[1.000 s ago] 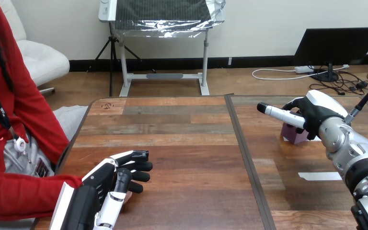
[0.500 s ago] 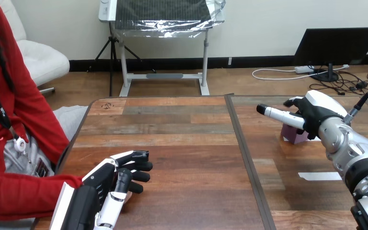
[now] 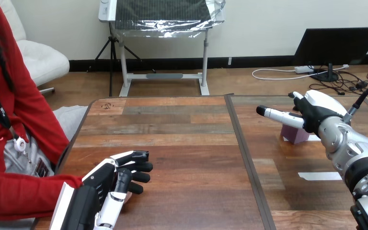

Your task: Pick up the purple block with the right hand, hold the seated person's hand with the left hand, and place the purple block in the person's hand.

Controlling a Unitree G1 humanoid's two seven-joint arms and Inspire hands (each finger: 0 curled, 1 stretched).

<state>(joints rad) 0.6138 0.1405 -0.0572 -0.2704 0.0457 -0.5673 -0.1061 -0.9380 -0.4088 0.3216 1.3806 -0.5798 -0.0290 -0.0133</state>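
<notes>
Now right hand [image 3: 316, 112] spread over purple block [image 3: 294, 135]; left hand [image 3: 100, 187] half open over person's hand [image 3: 126, 197] near left table [image 3: 182, 143] edge.

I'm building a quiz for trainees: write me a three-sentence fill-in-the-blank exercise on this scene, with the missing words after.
The block partly hidden by the right hand is ___ in colour. It stands on the wooden ___. The left hand lies over the person's ___.
Missing words: purple; table; hand.
</notes>
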